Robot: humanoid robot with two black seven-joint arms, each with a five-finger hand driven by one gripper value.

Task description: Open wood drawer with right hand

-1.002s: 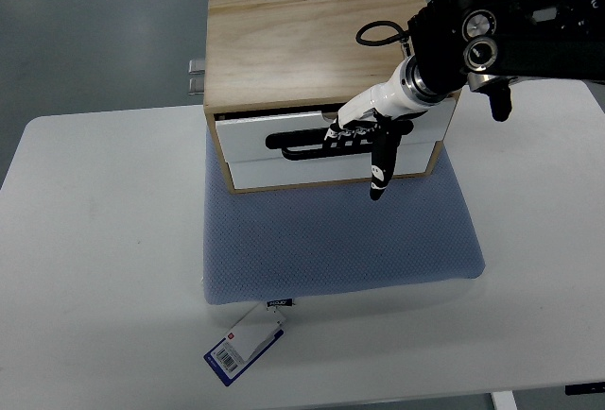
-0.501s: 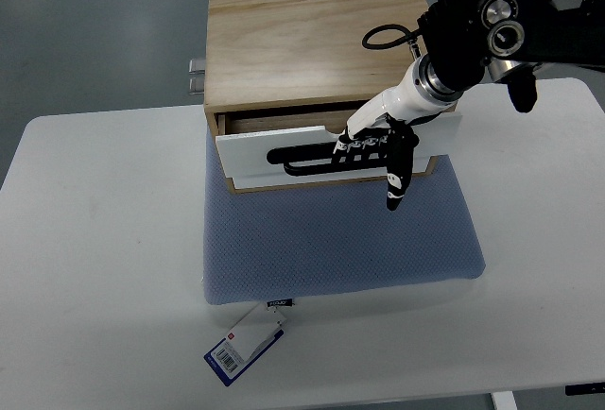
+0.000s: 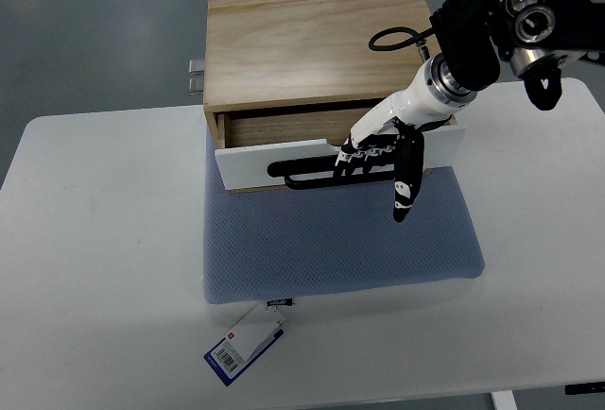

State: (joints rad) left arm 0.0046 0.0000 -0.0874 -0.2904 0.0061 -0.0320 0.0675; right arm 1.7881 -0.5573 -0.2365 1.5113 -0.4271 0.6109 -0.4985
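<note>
On blue mat [image 3: 331, 240], wood drawer [image 3: 284, 160] partly open, inside unseen, right robot hand [image 3: 378, 150] fingers hooked around black handle [image 3: 302, 172]

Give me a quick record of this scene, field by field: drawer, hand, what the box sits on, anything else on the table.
drawer: white-fronted drawer of the wooden box, partly open
right hand: fingers hooked on the black handle
left hand: not in view
support: blue mesh mat on white table
other: blue-and-white tag at mat's near edge
</note>
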